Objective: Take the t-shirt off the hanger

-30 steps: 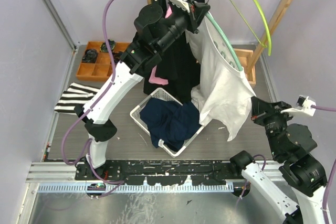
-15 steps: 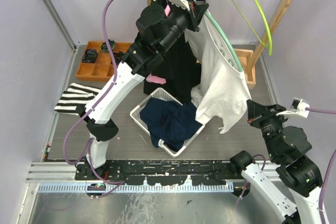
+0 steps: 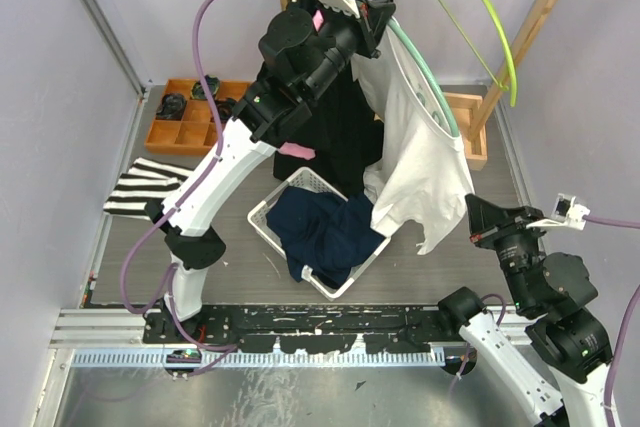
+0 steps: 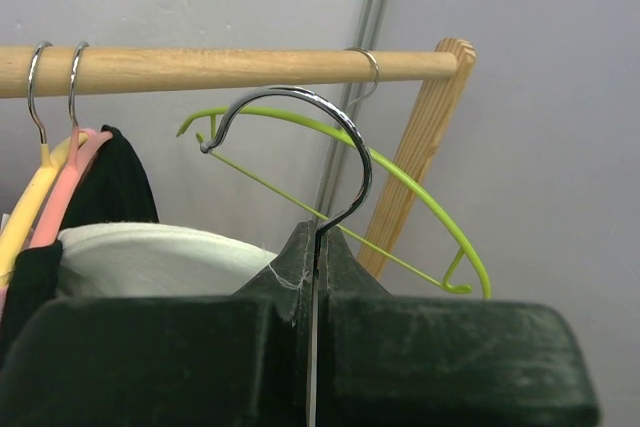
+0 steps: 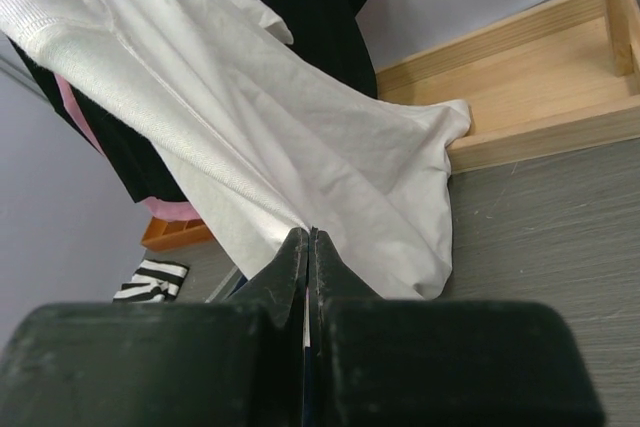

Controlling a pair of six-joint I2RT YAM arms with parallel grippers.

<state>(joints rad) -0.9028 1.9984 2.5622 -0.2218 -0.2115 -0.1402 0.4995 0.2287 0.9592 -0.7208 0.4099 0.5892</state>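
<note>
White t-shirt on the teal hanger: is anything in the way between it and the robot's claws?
Nothing visible. The right gripper is shut on a fold of the white t-shirt, and the left gripper is shut on the metal hook of the teal plastic hanger it hangs from. Black clothes hang just behind, not between.

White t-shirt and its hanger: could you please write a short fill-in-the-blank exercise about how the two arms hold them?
1. The left gripper is shut on the metal ____ of the teal hanger.
2. The right gripper pinches the ____ t-shirt.
3. The basket holds a dark ____ garment.
4. The empty hanger on the wooden rail is ____.
Missing words: hook, white, blue, green.
</note>
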